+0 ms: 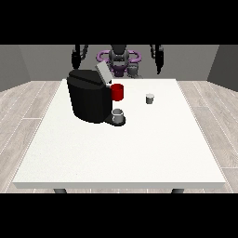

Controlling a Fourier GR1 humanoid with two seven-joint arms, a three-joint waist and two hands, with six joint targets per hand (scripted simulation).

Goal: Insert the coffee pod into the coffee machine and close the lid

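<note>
White table (116,153) fills most of the view, with pale wood flooring around it and grey walls behind. On it, right of centre, a small grey coffee pod (149,98) stands alone, untouched by either hand. Well to its left sits the black coffee machine (88,95), its grey lid (103,74) tilted up and open. A red part (118,92) shows at the machine's right side, and a grey cup (118,115) rests on the base below it. Both hands hang raised beyond the table's far edge: the hand at the view's left (76,58) and the hand at the view's right (159,59). Whether their fingers are open or curled cannot be told.
</note>
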